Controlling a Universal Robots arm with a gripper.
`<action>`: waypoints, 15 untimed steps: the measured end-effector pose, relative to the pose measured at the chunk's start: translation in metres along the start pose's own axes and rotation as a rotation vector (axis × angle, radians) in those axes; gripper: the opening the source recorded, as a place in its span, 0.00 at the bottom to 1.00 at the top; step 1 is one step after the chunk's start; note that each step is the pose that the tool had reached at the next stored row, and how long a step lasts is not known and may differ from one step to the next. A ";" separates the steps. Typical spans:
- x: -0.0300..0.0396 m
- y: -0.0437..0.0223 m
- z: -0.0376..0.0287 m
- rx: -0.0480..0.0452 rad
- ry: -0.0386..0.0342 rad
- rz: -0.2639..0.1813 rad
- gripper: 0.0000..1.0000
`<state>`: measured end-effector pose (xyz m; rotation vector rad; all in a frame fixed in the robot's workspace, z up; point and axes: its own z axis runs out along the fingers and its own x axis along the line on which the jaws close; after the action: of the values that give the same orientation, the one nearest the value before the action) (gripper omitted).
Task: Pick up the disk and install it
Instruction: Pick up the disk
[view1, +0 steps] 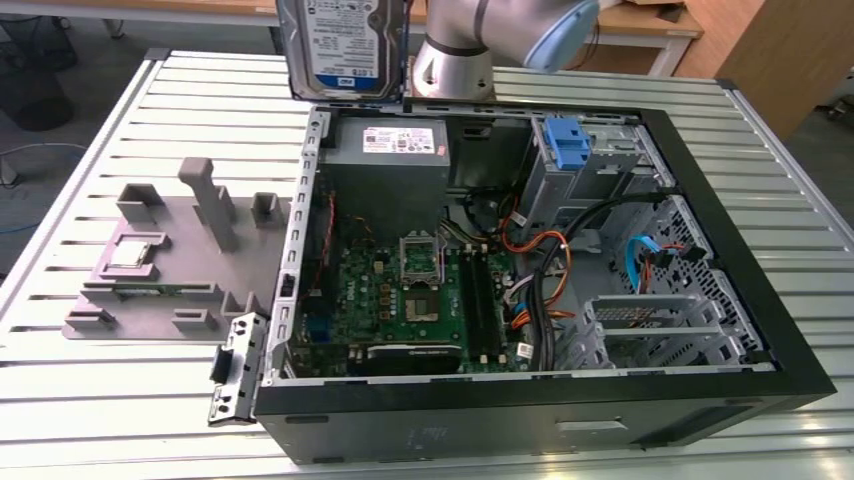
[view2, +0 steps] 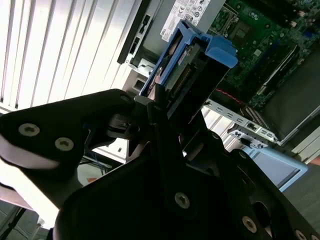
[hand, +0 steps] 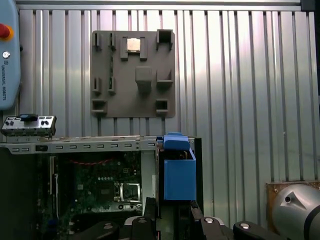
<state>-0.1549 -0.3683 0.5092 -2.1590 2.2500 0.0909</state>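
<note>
Near us, the open computer case (view1: 441, 425) lies on the table (view1: 107, 400), with a grey fixture plate (view1: 187, 262) beside it toward the table's edge at the exterior view's left. Farther, near the table's far edge, the jaws are clenched on the disk (view1: 343, 45), which we see hanging upright in the air.

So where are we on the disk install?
Done: the disk is off the grey fixture and in the air. In hand: the gripper is shut on its blue carrier, holding it upright above the edge of the open case. Left: seating it; it is not yet inside the case.
</note>
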 end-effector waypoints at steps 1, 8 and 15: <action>-0.0001 -0.0027 0.0000 0.0000 0.0001 0.000 0.35; -0.0005 -0.0121 0.0000 0.0000 0.0001 0.000 0.35; -0.0005 -0.0130 0.0001 0.0000 0.0001 0.000 0.35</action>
<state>-0.1419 -0.3683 0.5088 -2.1592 2.2499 0.0908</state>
